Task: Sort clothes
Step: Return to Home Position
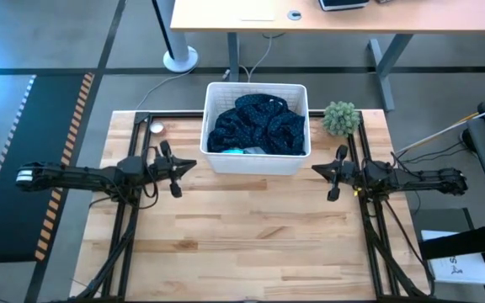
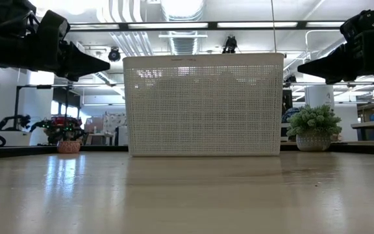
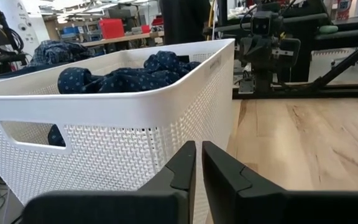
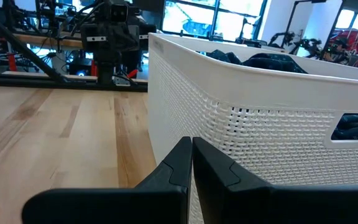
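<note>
High view first: bare pale wood planks of the table (image 1: 251,244) fill the lower half of the frame. Just below mid-height, the left gripper (image 1: 194,163) is seen at centre left, pointing toward the frame's middle and clear of everything; in the left wrist view a thin slit is seen between its fingers (image 3: 178,167), so they are barely parted, and nothing is held. The right gripper (image 1: 315,168) is placed at centre right, pointing back toward the left one, with its fingers pressed together and empty, as is confirmed by the right wrist view.

Between the two grippers and slightly above them in the frame, a white ribbed plastic basket (image 1: 257,162) is set. Inside it the clothes (image 1: 259,124) are heaped: a crumpled navy fabric covered in small pale dots lies on top in soft folds, and a scrap of teal and a bit of white are glimpsed at the basket's lower edge. In the left wrist view the dotted navy cloth is seen bulging just over the rim.

At the upper right of the basket, a small fuzzy green plant (image 1: 340,118) is stood near the table's far corner, apart from the basket. Beyond the table, a desk (image 1: 335,17) is seen along the top of the frame.
</note>
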Motion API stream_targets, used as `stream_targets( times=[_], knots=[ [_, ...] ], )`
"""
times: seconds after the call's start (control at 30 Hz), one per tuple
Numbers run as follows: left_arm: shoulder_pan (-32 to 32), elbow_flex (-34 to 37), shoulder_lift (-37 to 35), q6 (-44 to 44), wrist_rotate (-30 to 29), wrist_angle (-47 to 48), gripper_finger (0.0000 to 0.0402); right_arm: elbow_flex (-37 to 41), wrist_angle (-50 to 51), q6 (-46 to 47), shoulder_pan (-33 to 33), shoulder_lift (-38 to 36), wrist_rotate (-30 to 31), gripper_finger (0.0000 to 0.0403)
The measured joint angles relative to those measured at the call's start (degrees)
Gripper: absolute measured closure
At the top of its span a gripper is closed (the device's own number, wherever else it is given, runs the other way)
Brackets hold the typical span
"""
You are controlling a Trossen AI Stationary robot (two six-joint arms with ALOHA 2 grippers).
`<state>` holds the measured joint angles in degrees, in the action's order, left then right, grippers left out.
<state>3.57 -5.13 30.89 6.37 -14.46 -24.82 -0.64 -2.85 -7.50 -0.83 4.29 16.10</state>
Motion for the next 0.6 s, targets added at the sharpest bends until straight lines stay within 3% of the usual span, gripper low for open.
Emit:
stream_targets(
  times=[0.33,0.6],
  knots=[
    [0.0,4.4,-3.2,0.0,0.0,-0.1,0.0391,0.0,0.0,0.0,0.0,0.0,0.0,0.0403],
    [0.0,4.5,-7.1,0.1,0.0,15.6,0.0401,0.0,-0.2,0.0,0.0,0.0,0.0,0.0403]
  ],
)
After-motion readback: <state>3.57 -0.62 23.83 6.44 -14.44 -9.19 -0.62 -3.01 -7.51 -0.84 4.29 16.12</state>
